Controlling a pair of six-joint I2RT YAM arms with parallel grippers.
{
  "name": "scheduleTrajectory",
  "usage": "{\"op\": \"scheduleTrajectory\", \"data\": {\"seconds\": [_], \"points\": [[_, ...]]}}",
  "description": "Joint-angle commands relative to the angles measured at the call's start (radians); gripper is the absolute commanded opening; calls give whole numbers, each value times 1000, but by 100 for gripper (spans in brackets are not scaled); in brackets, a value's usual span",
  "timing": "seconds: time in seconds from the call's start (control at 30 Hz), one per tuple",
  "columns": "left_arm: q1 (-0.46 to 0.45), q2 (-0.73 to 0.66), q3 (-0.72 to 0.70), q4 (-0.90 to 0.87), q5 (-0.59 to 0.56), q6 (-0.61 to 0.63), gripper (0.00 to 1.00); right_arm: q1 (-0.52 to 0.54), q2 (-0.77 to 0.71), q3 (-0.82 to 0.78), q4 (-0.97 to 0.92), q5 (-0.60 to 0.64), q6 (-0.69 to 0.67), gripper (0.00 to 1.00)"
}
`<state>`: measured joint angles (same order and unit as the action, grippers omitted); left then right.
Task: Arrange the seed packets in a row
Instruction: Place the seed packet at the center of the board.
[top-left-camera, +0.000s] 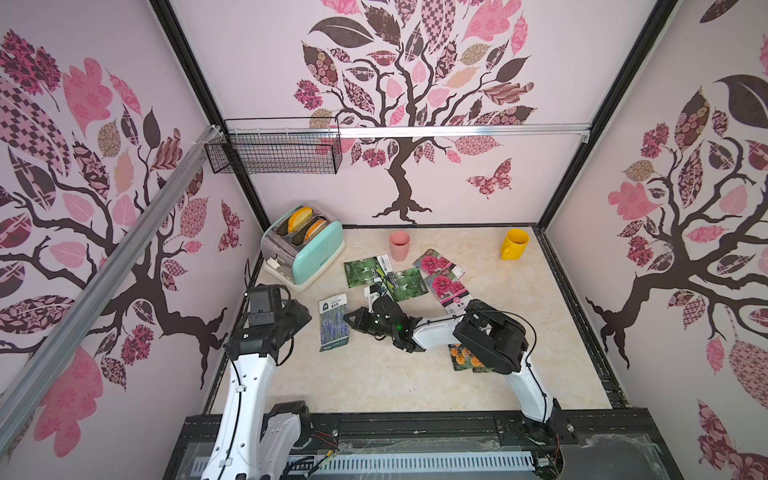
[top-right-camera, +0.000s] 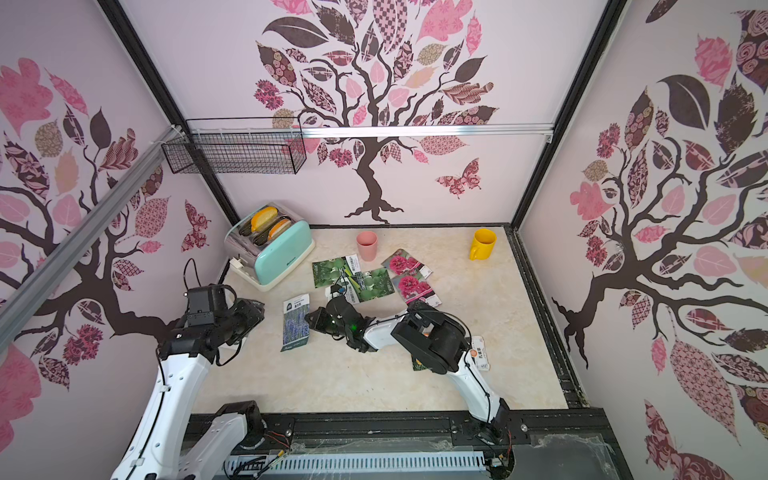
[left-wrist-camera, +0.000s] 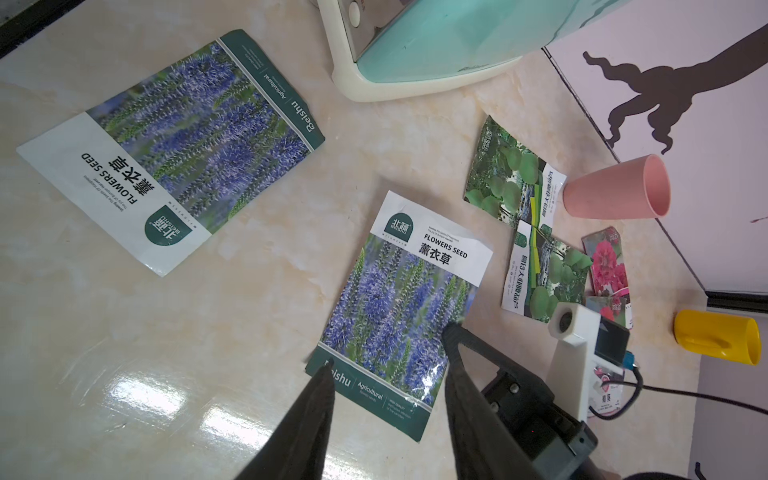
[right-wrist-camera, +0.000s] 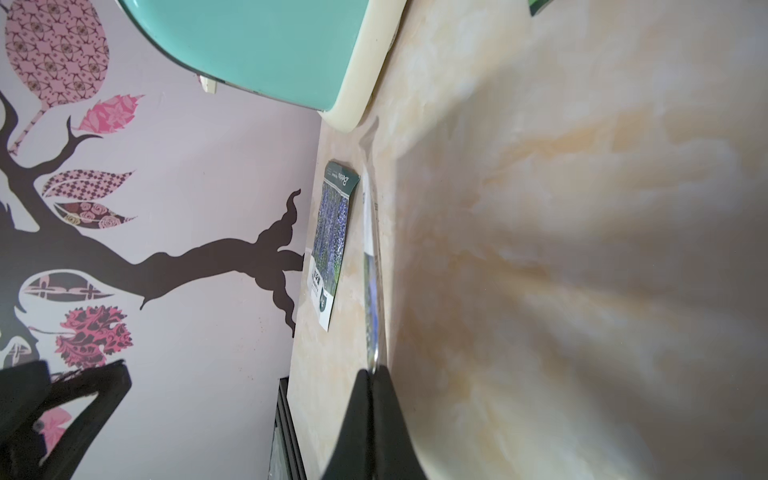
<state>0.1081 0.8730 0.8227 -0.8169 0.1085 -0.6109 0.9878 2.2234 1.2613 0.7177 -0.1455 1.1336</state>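
Seed packets (top-left-camera: 333, 322), mostly flat, scattered (two pairs overlapping), unaligned

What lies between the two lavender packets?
Only bare tabletop, in the left wrist view, separates the wall-side lavender packet from the other lavender packet.

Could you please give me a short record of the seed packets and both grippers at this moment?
right gripper: shut on the edge of a lavender packet
left gripper: open, close to that packet
second lavender packet: lying flat
gourd packets: two, meeting at a corner
magenta packets: two, overlapping
marigold packet: partly under the right arm
row: not yet formed
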Motion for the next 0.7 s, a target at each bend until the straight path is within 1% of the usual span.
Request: {"op": "scheduleTrajectory", "data": {"seconds": [0.0,0.3,0.5,0.67], "points": [[9,13,8,12,-10,27,46,3,52,61,-40,-1,31,0],[14,29,-14,34,-6,26,46,5,84,46,-37,-12,31,0],[14,33,-19,40,-1,27,46,5,77,22,-35,-11,22,0],[15,39,-23,43,3,29,46,5,91,30,-34,-14,25,0]]}}
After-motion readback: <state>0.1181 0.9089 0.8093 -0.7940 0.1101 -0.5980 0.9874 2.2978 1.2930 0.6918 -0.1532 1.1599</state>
